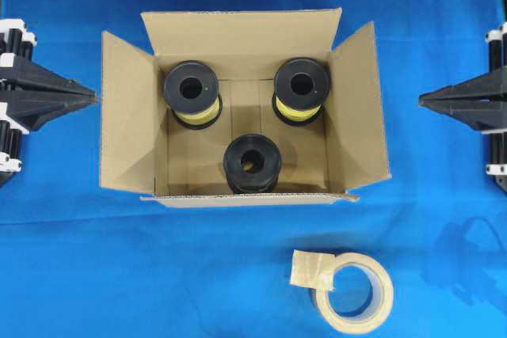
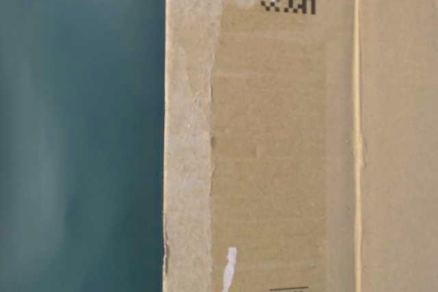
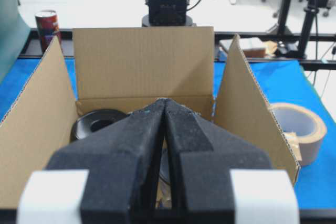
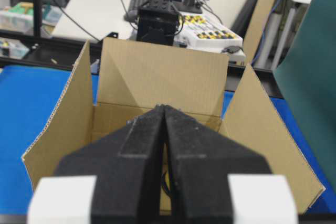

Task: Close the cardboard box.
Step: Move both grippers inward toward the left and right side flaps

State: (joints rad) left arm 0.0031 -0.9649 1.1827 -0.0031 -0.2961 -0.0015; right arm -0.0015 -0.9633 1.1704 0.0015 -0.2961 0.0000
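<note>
Looking down, I had the cardboard box (image 1: 242,112) mid-table on the blue cloth (image 1: 79,259), all four flaps standing open. Inside it sat three black spools (image 1: 252,162), two of them wound with yellow. My left gripper (image 1: 93,98) waited just off the box's left flap, fingers pressed together on nothing; my right gripper (image 1: 421,100) hung near the right flap, pinched closed and empty too. A beige tape roll (image 1: 352,290) lay in front of the box, well apart from it

cardboard box (image 1: 127,116) brown | spools (image 1: 191,87) black, yellow | tape roll (image 1: 360,292) beige
</note>
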